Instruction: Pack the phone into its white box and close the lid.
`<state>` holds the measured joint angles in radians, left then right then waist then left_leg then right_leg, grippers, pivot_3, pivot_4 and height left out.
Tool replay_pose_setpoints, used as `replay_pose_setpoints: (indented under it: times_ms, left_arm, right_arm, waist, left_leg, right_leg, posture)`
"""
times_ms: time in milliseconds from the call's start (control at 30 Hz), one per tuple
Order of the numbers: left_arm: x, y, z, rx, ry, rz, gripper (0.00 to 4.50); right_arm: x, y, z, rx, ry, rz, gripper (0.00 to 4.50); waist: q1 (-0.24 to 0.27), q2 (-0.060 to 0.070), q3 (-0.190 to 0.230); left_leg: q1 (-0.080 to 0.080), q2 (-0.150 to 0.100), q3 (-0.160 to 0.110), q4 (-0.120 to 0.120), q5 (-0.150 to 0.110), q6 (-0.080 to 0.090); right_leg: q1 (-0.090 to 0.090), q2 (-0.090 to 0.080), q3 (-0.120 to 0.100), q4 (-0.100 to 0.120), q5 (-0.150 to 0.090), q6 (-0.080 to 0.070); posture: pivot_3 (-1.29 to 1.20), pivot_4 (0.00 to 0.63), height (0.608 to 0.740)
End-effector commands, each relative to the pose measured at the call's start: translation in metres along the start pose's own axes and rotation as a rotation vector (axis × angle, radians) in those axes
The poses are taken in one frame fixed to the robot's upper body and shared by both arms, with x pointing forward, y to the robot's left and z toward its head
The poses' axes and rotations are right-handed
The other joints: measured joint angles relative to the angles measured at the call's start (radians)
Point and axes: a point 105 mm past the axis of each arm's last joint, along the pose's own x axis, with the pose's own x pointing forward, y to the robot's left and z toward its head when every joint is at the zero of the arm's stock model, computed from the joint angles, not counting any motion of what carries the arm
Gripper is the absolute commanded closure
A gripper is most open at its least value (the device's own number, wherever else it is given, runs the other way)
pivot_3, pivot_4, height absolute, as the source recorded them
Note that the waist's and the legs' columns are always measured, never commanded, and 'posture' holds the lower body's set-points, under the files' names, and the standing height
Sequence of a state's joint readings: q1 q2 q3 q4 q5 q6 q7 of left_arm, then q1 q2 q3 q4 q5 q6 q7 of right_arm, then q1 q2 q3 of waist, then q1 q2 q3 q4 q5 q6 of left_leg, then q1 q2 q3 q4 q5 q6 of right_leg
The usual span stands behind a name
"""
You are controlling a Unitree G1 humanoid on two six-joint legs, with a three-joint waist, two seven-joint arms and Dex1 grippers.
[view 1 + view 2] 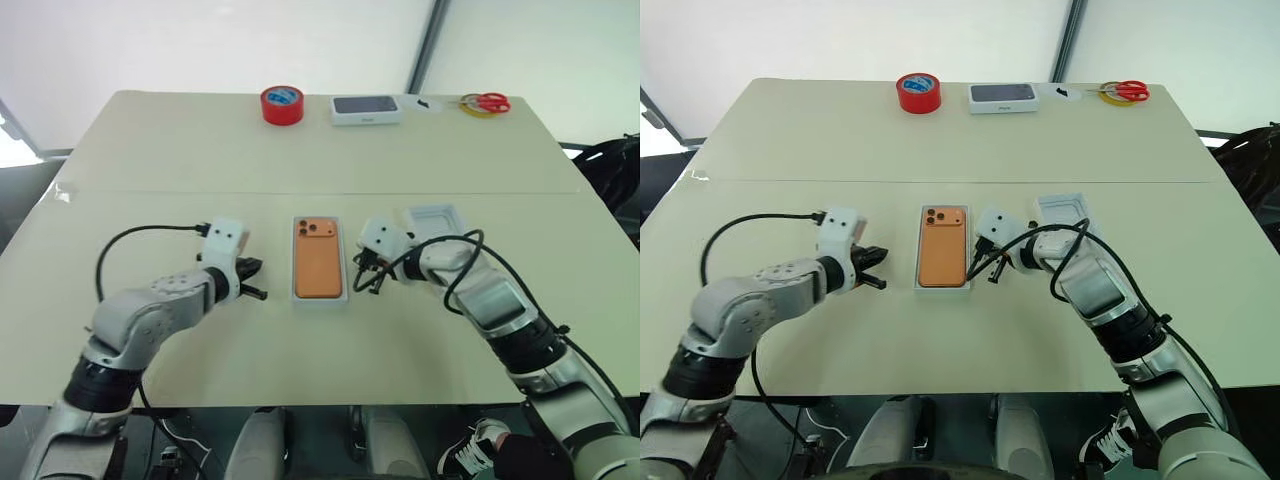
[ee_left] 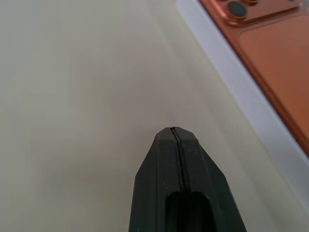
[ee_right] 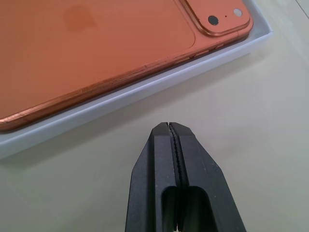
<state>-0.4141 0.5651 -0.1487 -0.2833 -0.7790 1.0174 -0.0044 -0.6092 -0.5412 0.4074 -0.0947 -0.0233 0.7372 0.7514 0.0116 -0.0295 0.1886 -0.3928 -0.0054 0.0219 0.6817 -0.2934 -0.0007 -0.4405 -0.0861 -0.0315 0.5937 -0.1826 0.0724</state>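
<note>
**A:** Status check: what's sitting between your hands?

**B:** Orange phone. It sits framed in white on the tabletop. Left hand and right hand flank it, both pressed together, holding nothing.

**A:** Next step?

**B:** That's the phone in its white box; you need the lid. It lies behind your right hand.

A cream table carries several loose items. A white box with a dark top sits at the far edge. A red tape roll lies left of it, red-handled scissors right of it. A flat white lid lies nearer, well apart.
</note>
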Motion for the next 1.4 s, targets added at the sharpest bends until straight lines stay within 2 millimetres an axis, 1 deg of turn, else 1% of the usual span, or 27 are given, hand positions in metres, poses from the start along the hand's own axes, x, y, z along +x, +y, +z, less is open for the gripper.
replay_pose_setpoints:
  times_ms: [33,133,233,367,500,600,667,733,833,967,1033,1233,1333,1400]
  left_arm:
    - [0.009,-0.012,0.006,0.040,-0.007,-0.048,4.47]
    - [0.017,-0.026,0.010,0.040,-0.010,-0.108,4.47]
    - [0.022,-0.046,0.020,0.025,-0.031,-0.202,4.47]
    - [0.032,-0.081,0.027,0.070,-0.020,-0.334,4.47]
    - [0.043,-0.111,0.028,0.103,0.000,-0.428,4.47]
    - [0.045,-0.132,0.025,0.118,0.022,-0.494,4.47]
    - [0.046,-0.143,0.023,0.123,0.036,-0.533,4.47]
    - [0.045,-0.150,0.021,0.123,0.046,-0.562,4.47]
    - [0.043,-0.156,0.018,0.122,0.058,-0.592,4.47]
    - [0.042,-0.156,0.015,0.116,0.070,-0.598,4.47]
    - [0.041,-0.153,0.013,0.112,0.076,-0.594,4.47]
    - [0.040,-0.146,0.013,0.099,0.078,-0.578,4.47]
    - [0.040,-0.143,0.011,0.094,0.079,-0.557,4.47]
    - [0.041,-0.136,0.011,0.081,0.076,-0.535,4.47]
  right_arm:
    - [0.000,0.001,0.021,-0.038,-0.048,-0.012,4.50]
    - [0.001,0.004,0.022,-0.042,-0.048,-0.005,4.50]
    - [-0.003,0.004,0.020,-0.048,-0.044,0.003,4.50]
    - [-0.016,0.006,0.015,-0.064,-0.036,0.039,4.50]
    - [-0.035,0.007,-0.002,-0.080,0.007,0.062,4.50]
    - [-0.051,0.007,-0.016,-0.075,0.046,0.061,4.50]
    - [-0.061,0.006,-0.026,-0.064,0.075,0.052,4.50]
    - [-0.067,0.005,-0.033,-0.051,0.099,0.039,4.50]
    - [-0.072,0.004,-0.039,-0.034,0.116,0.024,4.50]
    - [-0.073,0.004,-0.042,-0.023,0.124,0.016,4.50]
    - [-0.073,0.003,-0.044,-0.019,0.128,0.011,4.50]
    - [-0.069,-0.010,-0.048,-0.001,0.138,-0.041,4.50]
    - [-0.072,-0.016,-0.050,0.007,0.150,-0.059,4.50]
    - [-0.077,-0.019,-0.049,0.016,0.151,-0.057,4.50]
  waist:
    - [-0.002,0.000,0.000]
    - [-0.001,0.000,0.000]
    - [0.003,0.000,0.000]
    - [0.004,0.000,0.000]
    - [0.004,0.000,0.000]
    - [0.003,0.000,0.000]
    - [0.004,0.000,0.000]
    - [0.003,0.000,0.000]
    - [0.002,0.000,0.000]
    - [0.002,0.000,0.000]
    - [0.002,0.000,0.000]
    - [0.002,0.000,0.000]
    - [0.002,0.000,0.000]
    - [0.002,0.000,0.000]
  left_leg:
    - [0.000,0.000,0.000,0.000,0.000,0.000]
    - [0.000,0.000,0.000,0.000,0.000,0.000]
    - [0.000,0.000,0.000,0.000,0.000,0.000]
    - [0.000,-0.001,-0.001,0.001,0.000,0.001]
    - [-0.001,-0.003,-0.001,0.001,-0.001,0.003]
    - [-0.001,-0.002,-0.001,0.001,-0.002,0.003]
    - [-0.001,-0.002,-0.001,0.001,-0.002,0.004]
    - [-0.001,-0.002,-0.001,0.001,-0.002,0.004]
    - [0.000,-0.002,-0.001,0.002,-0.002,0.004]
    - [0.001,-0.001,-0.001,0.002,-0.002,0.004]
    - [0.001,-0.001,-0.001,0.002,-0.002,0.004]
    - [0.001,-0.001,-0.001,0.002,-0.002,0.004]
    - [0.001,-0.001,-0.001,0.002,-0.002,0.004]
    - [0.001,-0.001,-0.001,0.002,-0.002,0.004]
  right_leg:
    - [0.000,0.000,0.000,0.000,0.000,0.000]
    - [0.000,0.001,0.000,0.000,0.000,0.000]
    - [0.000,0.000,0.000,0.000,0.000,0.000]
    - [0.001,-0.001,0.000,0.000,0.000,0.001]
    - [0.002,-0.002,0.000,-0.001,-0.001,0.002]
    - [0.002,-0.002,0.000,-0.001,-0.001,0.004]
    - [0.001,-0.002,0.000,0.000,-0.001,0.005]
    - [0.002,-0.002,0.000,0.000,-0.001,0.004]
    - [0.002,-0.002,0.000,0.000,-0.002,0.003]
    - [0.002,-0.001,0.000,0.001,-0.002,0.004]
    - [0.002,-0.001,0.000,0.001,-0.002,0.004]
    - [0.002,-0.002,0.000,0.000,-0.002,0.003]
    - [0.002,-0.002,0.000,0.001,-0.002,0.003]
    - [0.002,-0.002,0.000,0.001,-0.002,0.003]
  posture:
    - [0.00,0.150,0.732]
    - [0.00,0.150,0.732]
    - [0.00,0.150,0.732]
    - [0.00,0.150,0.732]
    - [0.00,0.150,0.732]
    - [0.00,0.150,0.732]
    - [0.00,0.150,0.732]
    - [0.00,0.150,0.732]
    - [0.00,0.150,0.732]
    - [0.00,0.150,0.732]
    - [0.00,0.150,0.732]
    - [0.00,0.150,0.732]
    - [0.00,0.150,0.732]
    - [0.00,0.150,0.732]
